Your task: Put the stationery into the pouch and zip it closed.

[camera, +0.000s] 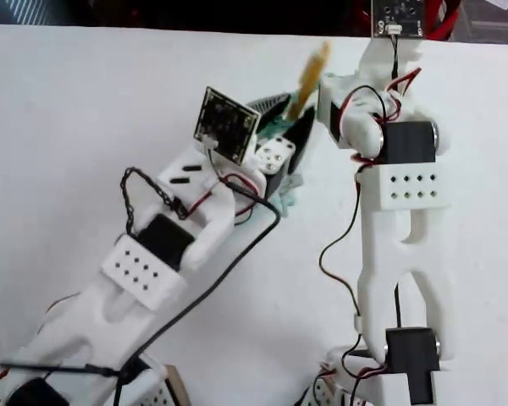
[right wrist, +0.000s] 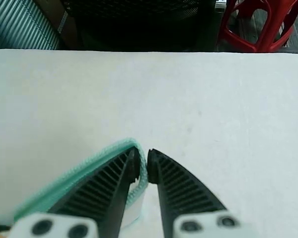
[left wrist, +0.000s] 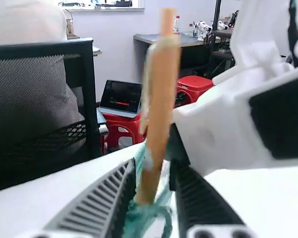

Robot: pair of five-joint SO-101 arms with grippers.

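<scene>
The left gripper [left wrist: 153, 168] is open around a tan pen [left wrist: 158, 89]. The pen stands up, and its low end seems to be in the green pouch [left wrist: 144, 218]. Farther on, the right gripper [right wrist: 142, 154] pinches the pouch's edge on the white table [right wrist: 213, 99].

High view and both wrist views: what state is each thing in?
pen, near upright, loose between the open fingers, lower end at the pouch.
pouch, on the table, edge pinched; zip not discernible.
left gripper, open around the pen.
right gripper, shut on the pouch edge.
</scene>
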